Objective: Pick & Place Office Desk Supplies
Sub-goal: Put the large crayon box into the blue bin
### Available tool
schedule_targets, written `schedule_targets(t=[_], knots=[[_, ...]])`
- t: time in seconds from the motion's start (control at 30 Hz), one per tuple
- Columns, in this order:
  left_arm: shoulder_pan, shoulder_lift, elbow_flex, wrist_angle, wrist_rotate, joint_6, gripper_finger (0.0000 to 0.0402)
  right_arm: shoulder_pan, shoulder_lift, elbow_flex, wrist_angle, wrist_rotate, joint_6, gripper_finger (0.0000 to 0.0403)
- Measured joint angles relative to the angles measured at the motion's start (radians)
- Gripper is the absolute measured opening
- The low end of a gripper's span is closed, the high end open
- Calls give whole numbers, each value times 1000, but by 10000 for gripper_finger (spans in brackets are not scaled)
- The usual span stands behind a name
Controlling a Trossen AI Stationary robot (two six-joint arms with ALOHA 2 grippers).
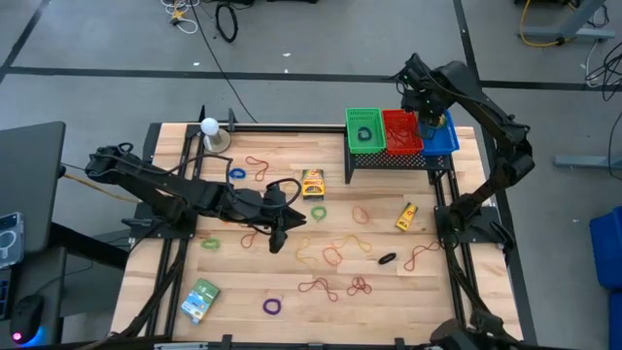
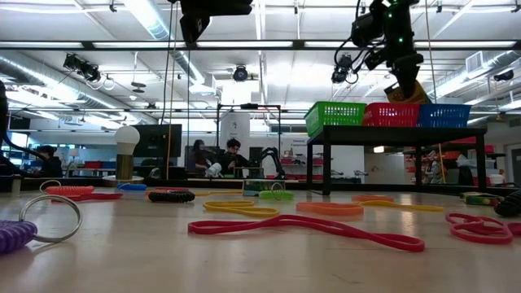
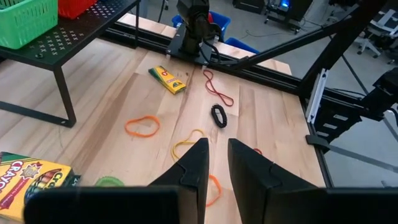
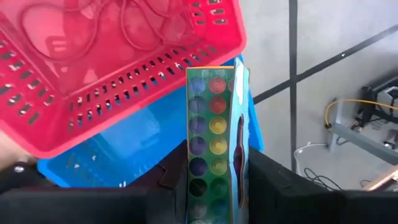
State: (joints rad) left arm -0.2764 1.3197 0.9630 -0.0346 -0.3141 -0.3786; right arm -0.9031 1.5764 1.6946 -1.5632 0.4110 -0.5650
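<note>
R gripper (image 4: 214,177) over blue basket (image 4: 134,146), clamped on 1 paint-dot packet (image 4: 211,143), long axis running out along the fingers; L gripper (image 3: 216,165) above mid-table, fingers slightly apart, holding nothing; 3 baskets, probably 3 packets left.

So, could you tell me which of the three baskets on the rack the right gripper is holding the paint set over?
The blue basket, at the rack's end beyond the red and green ones; the right gripper holds the paint set above it.
</note>
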Motion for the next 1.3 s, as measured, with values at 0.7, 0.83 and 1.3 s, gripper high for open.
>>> schedule_targets(t=[0.7,0.83,1.3], knots=[[-15,0,0,2,1,-8,65,-5,0,-1,24,30,-19,104],[-23,0,0,2,0,-11,65,-5,0,-1,24,32,-28,89],[-30,0,0,5,0,-18,65,-5,0,-1,22,25,-43,110]])
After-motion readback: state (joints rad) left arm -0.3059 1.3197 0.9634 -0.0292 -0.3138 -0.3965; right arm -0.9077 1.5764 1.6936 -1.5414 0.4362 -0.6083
